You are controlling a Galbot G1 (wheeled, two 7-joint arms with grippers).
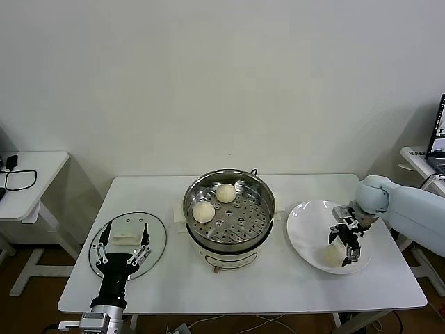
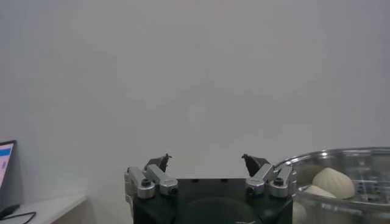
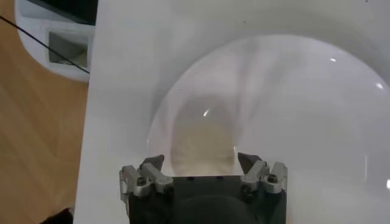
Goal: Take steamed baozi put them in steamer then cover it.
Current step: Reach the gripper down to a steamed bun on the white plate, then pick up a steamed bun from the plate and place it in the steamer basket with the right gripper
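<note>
The shiny steamer (image 1: pixel 192 196) stands mid-table with two cream-white baozi (image 1: pixel 203 211) (image 1: pixel 225 193) on its perforated tray. Another baozi (image 1: pixel 332 256) lies on the white plate (image 1: pixel 306 223) at the right. My right gripper (image 1: pixel 345 245) is lowered over it and open. In the right wrist view the fingers (image 3: pixel 156 164) flank that baozi (image 3: pixel 204 131) closely on both sides, and it rests on the plate (image 3: pixel 304 109). My left gripper (image 1: pixel 124 240) hangs open and empty over the glass lid (image 1: pixel 157 240) at the left. In the left wrist view it (image 2: pixel 206 159) points past the steamer (image 2: pixel 341 155).
The glass lid with its white handle lies flat on the table's left part. Small white side tables stand at far left (image 1: pixel 35 174) and far right (image 1: pixel 417 156), the right one bearing a laptop. The table's front edge runs close below the plate.
</note>
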